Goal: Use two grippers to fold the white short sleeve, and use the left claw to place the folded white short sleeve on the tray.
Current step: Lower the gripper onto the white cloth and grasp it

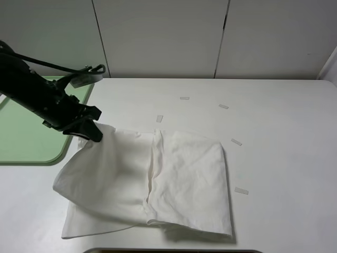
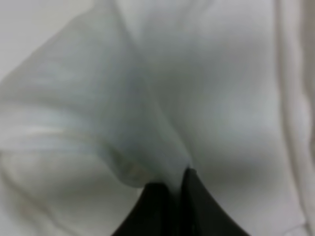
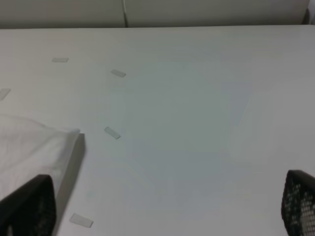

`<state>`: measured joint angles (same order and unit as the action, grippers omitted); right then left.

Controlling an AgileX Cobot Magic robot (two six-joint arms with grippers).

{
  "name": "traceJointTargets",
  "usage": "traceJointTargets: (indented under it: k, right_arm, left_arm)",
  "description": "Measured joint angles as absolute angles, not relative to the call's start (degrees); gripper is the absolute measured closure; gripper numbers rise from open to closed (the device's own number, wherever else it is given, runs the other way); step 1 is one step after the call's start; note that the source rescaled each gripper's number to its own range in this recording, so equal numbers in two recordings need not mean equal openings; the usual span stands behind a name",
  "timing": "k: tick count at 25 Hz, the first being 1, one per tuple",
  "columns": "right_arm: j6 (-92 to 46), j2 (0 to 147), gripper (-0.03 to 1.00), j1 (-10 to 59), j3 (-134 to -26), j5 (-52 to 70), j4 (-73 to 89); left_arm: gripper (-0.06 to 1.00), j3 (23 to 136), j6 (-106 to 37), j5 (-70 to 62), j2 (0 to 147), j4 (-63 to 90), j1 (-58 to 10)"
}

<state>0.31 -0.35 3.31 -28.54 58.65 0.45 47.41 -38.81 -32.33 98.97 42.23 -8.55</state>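
Observation:
The white short sleeve (image 1: pixel 158 179) lies folded on the white table, its left part lifted and stretched toward the left. My left gripper (image 1: pixel 93 132) is shut on the shirt's upper left corner and holds it just above the table, beside the light green tray (image 1: pixel 26 142). In the left wrist view the black fingertips (image 2: pixel 170 206) pinch a ridge of white fabric (image 2: pixel 147 98). My right gripper (image 3: pixel 167 211) is open and empty above bare table, right of the shirt's edge (image 3: pixel 34 147); it is out of the exterior high view.
Several small white tape strips lie on the table, such as one (image 1: pixel 236 142) right of the shirt and one (image 1: pixel 184 98) farther back. A white wall runs behind the table. The tray sits at the table's left edge.

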Motion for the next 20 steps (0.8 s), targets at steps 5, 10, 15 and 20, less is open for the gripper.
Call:
traceJointTargets:
  k: [5, 10, 15, 20]
  right_arm:
    - [0.3, -0.3, -0.03, 3.3, -28.5, 58.6, 0.5]
    - [0.3, -0.3, -0.03, 3.3, -28.5, 58.6, 0.5]
    - [0.3, -0.3, -0.03, 3.3, -28.5, 58.6, 0.5]
    - [0.3, -0.3, -0.03, 3.3, -28.5, 58.6, 0.5]
  left_arm:
    - [0.93, 51.4, -39.3, -33.7, 99.0, 43.9, -12.1]
    - [0.93, 50.9, -39.3, -33.7, 99.0, 43.5, -12.3]
    - [0.93, 49.3, -39.3, -32.8, 99.0, 41.4, -12.2]
    - [0.69, 43.4, -40.6, -25.5, 97.9, 40.9, -10.9]
